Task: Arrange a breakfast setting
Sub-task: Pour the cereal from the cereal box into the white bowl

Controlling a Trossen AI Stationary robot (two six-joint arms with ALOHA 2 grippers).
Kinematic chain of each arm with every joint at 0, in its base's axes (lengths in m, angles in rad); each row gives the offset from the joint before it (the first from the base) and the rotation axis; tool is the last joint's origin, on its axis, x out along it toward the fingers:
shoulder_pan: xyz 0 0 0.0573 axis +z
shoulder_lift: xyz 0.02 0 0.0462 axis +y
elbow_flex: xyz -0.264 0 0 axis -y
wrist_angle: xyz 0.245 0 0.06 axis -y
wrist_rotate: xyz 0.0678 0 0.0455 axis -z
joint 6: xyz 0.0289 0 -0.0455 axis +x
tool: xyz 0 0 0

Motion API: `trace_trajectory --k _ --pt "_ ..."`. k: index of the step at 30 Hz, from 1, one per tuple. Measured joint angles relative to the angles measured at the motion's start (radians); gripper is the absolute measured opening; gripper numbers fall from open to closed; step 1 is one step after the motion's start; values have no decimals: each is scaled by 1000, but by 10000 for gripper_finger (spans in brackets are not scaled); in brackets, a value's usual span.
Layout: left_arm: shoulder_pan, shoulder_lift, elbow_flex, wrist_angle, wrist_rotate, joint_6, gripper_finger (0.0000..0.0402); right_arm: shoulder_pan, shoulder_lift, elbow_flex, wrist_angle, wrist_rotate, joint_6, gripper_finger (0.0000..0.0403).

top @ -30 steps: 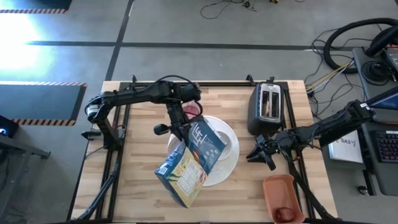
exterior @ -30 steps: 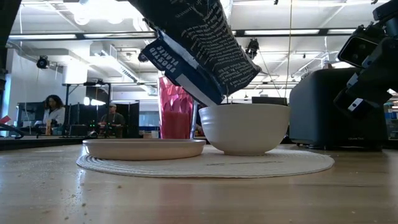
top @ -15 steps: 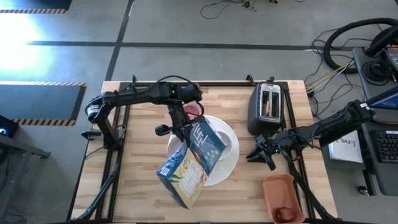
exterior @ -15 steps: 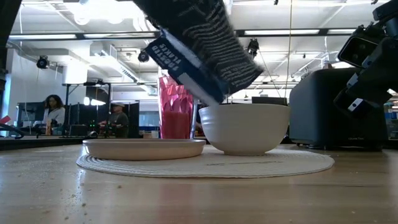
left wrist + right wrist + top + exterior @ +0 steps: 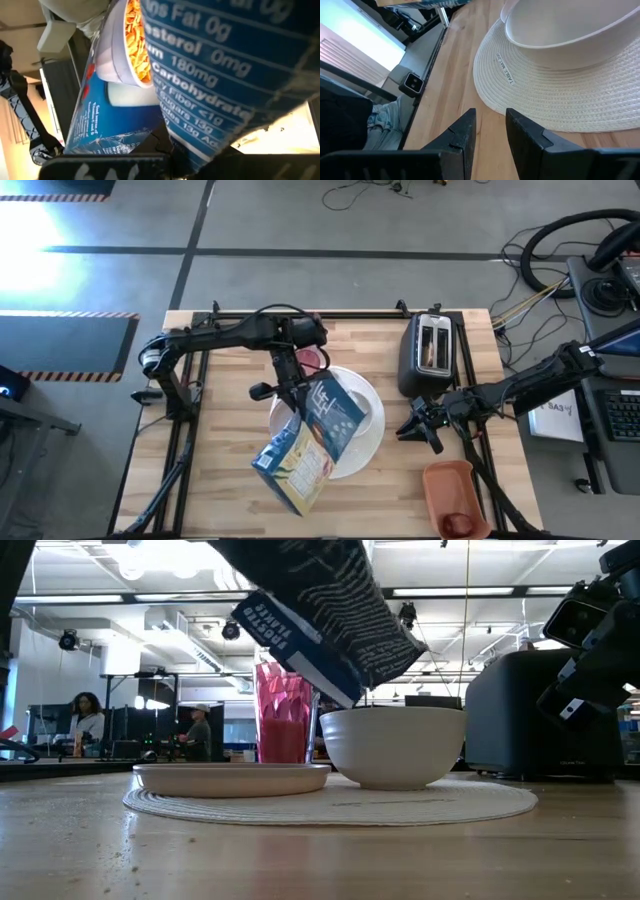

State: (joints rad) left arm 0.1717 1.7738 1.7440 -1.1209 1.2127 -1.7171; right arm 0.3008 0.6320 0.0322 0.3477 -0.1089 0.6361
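On the near right corner of the wooden table [image 5: 200, 480], the high view shows an orange-red tray [image 5: 455, 495] holding a dark-red fruit [image 5: 459, 523]; the low view misses both.

Near the middle lies a round woven placemat [image 5: 330, 805]. On it sit a pale plate [image 5: 232, 778] to the left and a small white bowl [image 5: 393, 745] to the right, with a pink tumbler [image 5: 283, 712] behind them. From above, a tilted blue cereal box [image 5: 308, 442] covers most of these.

The left gripper [image 5: 297, 390] is clamped on the upper end of that cereal box, holding it slanted above the placemat. The low view shows the box's lower corner hanging just above the bowl's left rim. The left wrist view shows mostly the box's printed panel, so whether anything pours out cannot be told.

The right gripper [image 5: 488, 131] hovers low just right of the placemat, its fingers a narrow gap apart and holding nothing.

At the far right stands a black two-slot toaster [image 5: 430, 352], with what may be a toast slice [image 5: 430, 356] in one slot. People stand in the room beyond.
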Motion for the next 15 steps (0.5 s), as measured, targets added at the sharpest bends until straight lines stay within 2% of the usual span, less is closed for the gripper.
trace_trajectory --k 15 --pt "0 2 9 29 -8 55 0 0 -1 0 0 0 0 95"
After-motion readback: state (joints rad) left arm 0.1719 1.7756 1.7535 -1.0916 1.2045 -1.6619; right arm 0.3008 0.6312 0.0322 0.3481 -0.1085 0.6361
